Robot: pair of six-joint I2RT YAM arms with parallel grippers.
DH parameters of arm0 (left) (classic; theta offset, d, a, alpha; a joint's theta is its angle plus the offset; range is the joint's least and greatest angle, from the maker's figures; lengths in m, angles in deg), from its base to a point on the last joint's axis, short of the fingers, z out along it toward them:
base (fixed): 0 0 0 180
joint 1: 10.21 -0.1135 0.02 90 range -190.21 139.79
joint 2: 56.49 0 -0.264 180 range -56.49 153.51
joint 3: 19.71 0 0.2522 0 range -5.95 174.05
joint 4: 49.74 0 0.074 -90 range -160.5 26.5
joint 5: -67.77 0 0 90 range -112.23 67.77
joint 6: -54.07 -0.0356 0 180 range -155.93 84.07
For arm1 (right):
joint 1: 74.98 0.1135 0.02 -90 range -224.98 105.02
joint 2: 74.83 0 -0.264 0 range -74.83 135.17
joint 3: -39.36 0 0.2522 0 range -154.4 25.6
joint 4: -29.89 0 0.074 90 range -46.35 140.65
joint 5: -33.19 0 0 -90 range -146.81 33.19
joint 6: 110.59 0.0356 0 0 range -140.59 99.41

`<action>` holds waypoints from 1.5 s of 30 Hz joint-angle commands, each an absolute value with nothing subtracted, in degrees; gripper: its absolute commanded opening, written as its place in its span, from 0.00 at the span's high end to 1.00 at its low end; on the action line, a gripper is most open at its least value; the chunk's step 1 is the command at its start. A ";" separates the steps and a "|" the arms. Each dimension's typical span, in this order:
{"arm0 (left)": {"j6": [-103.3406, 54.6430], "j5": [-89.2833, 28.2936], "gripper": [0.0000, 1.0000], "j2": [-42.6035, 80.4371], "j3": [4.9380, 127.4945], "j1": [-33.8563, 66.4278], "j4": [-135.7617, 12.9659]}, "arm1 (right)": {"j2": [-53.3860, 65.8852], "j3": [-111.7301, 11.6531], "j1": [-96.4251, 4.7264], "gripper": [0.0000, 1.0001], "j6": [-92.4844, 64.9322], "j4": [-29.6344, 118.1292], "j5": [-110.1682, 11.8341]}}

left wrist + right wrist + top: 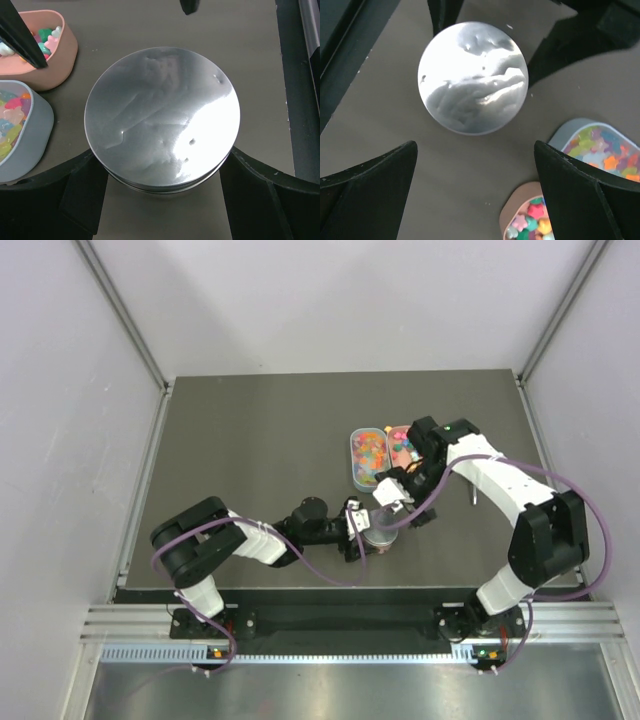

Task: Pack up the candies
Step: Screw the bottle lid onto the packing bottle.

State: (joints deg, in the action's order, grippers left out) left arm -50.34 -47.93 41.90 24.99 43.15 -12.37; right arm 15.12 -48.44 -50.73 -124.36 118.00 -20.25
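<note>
Left gripper [164,172] reaching across near part of table [250,440], fingers [85,195] pressing against both sides of lidded round cup [160,115], grasping it upright. Right gripper [475,165] hovering just above cup, jaws gaping wide, carrying nothing. Candies [11,120] lying just beyond cup, filling two oval tubs sitting side by side: translucent ones in grey tub [37,135], chunky opaque ones in pink tub [60,60].
</note>
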 commanded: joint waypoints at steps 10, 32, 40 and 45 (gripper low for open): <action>-50.87 -47.46 1.00 44.67 25.51 43.14 -17.10 | 14.29 -46.39 -44.21 0.00 -121.05 114.67 -18.40; -50.78 -47.72 1.00 44.14 24.72 43.14 -17.36 | 15.52 -43.22 -42.28 0.16 -111.65 106.94 -20.16; -50.87 -47.46 1.00 44.32 24.90 43.14 -17.53 | 13.68 -40.94 -42.28 0.36 -107.34 103.86 -20.86; -50.69 -47.28 1.00 44.85 25.51 43.14 -17.36 | 12.45 -38.84 -41.49 0.42 -97.08 98.77 -22.61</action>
State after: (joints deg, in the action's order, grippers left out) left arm -47.57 -48.32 42.69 25.60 42.60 -12.37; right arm 13.09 -40.62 -43.05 -107.59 104.88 -21.32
